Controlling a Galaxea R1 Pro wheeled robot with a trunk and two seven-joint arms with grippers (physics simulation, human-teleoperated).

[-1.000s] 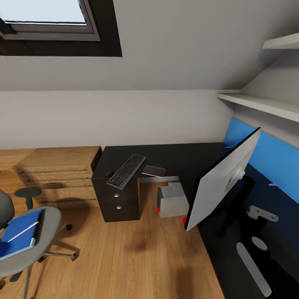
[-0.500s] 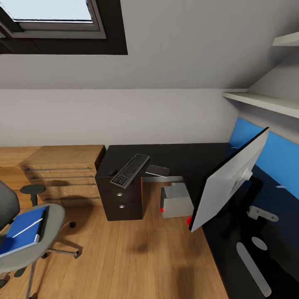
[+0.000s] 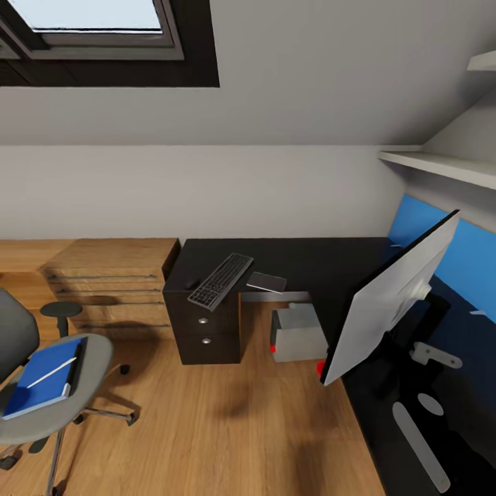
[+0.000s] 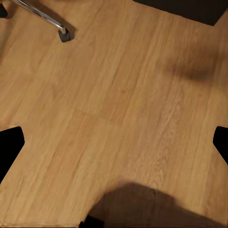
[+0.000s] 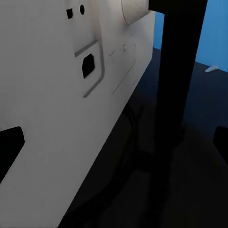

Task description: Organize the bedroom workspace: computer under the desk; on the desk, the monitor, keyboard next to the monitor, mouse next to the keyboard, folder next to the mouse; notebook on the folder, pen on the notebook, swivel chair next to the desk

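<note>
Both grippers' fingers sit apart, empty. Blue folder and pen lie on the swivel chair; approach squarely, gripping the folder's edge.

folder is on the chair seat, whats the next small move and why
Probably roll the base toward the swivel chair and bring the left gripper over the folder. The folder lies on the seat with the pen on it, while that gripper looks down at bare wooden floor.
</note>
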